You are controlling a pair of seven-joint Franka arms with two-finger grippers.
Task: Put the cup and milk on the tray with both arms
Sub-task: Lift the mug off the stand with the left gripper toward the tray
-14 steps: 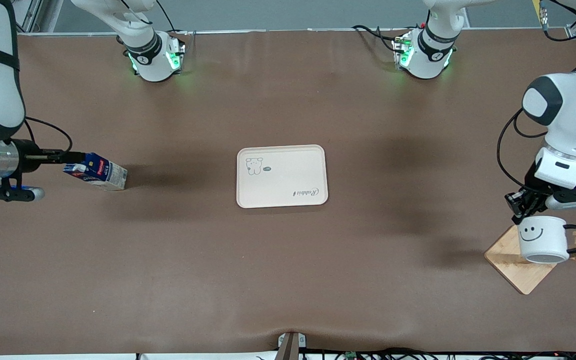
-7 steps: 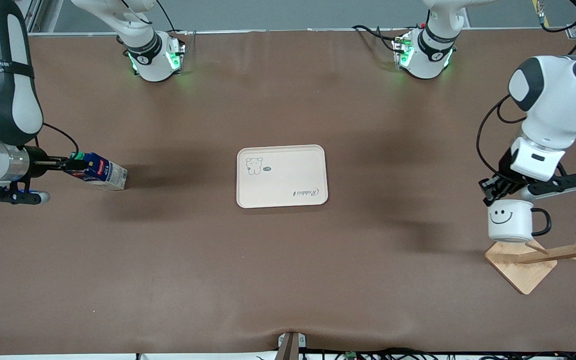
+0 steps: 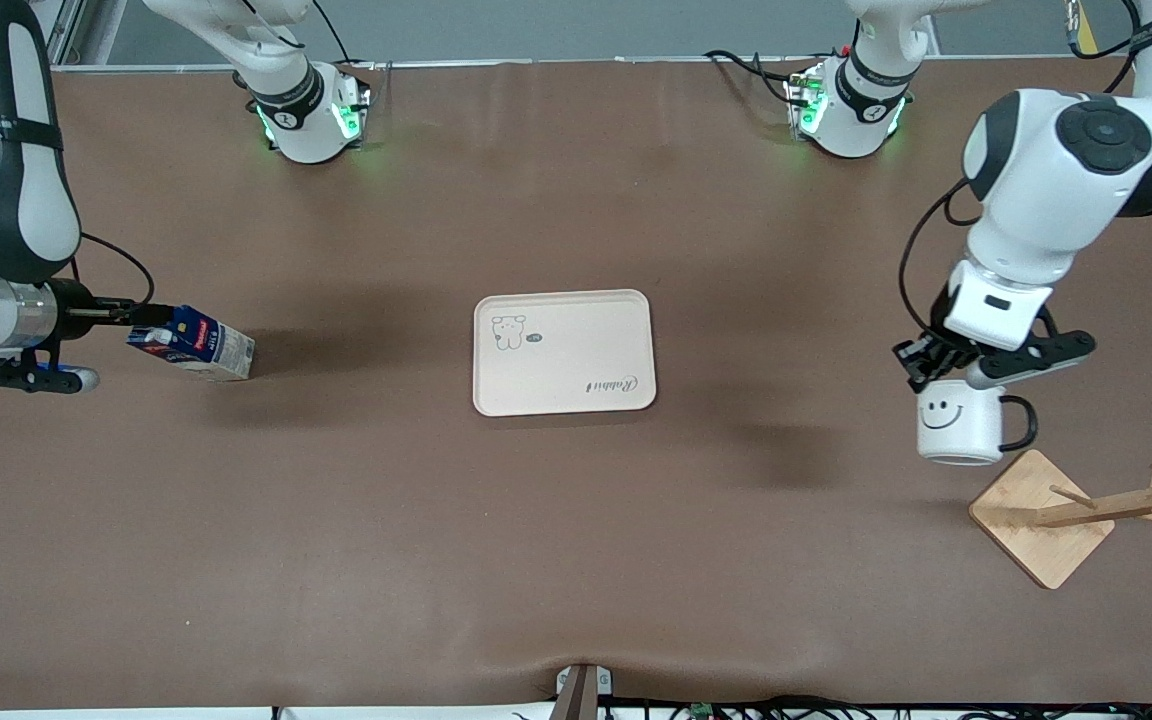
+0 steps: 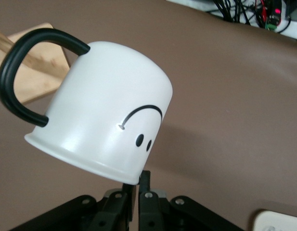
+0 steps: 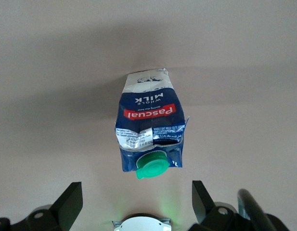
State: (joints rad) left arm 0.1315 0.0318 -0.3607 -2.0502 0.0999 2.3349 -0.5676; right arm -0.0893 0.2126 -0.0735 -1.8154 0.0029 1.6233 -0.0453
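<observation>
The white cup (image 3: 958,425) with its smiley face hangs in the air, my left gripper (image 3: 926,372) shut on its rim. It is over bare table between the wooden rack and the cream tray (image 3: 564,352). In the left wrist view the cup (image 4: 109,120) fills the middle, its rim pinched in my left gripper (image 4: 137,180). The milk (image 3: 198,343) stands upright toward the right arm's end. My right gripper (image 3: 141,318) is above it, open. In the right wrist view the milk (image 5: 150,125) points its green cap at my right gripper (image 5: 136,190), just short of the fingers.
A wooden rack (image 3: 1041,515) with pegs stands on a square base near the left arm's end, nearer the front camera than the cup. In the left wrist view the rack (image 4: 35,72) shows past the handle and a corner of the tray (image 4: 283,221) shows.
My left arm has carried the cup off the rack's pegs and toward the tray. My right gripper has stayed open at the milk's cap, and the carton has not moved.
</observation>
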